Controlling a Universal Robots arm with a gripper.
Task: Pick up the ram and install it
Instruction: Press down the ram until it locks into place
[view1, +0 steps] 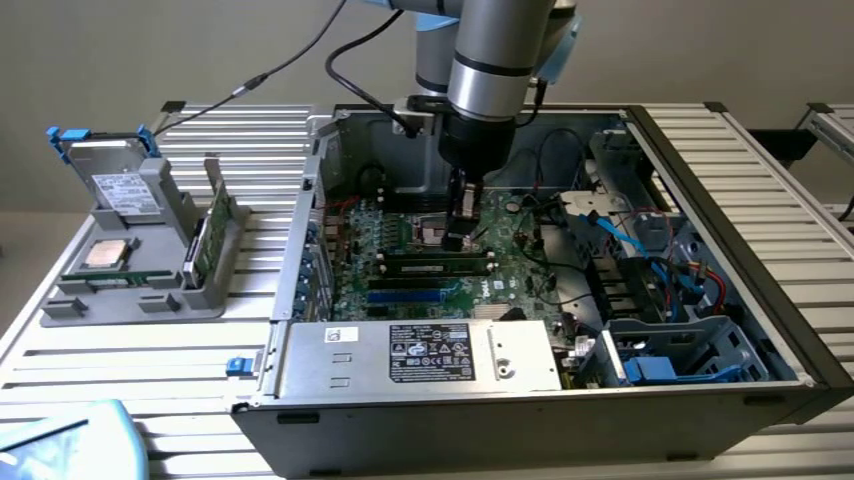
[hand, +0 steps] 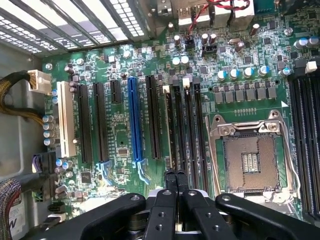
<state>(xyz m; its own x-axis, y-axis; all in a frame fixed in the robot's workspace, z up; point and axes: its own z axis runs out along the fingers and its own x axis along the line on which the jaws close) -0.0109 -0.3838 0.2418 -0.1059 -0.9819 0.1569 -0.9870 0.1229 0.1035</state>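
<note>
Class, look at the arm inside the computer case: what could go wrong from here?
1. The shut gripper sits low over the slots, right beside the open processor socket; a sideways slip might bend its contacts.
2. Loose cables lie near the arm and could snag.

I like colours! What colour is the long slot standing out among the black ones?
Blue slot, clearest in the wrist view.

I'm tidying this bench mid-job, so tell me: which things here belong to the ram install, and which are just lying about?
Part of the job:
gripper, shut, over the memory slots
ram, in a slot on the motherboard

Lying about:
processor chip and drive with blue tabs, both on the grey stand
power supply
</note>
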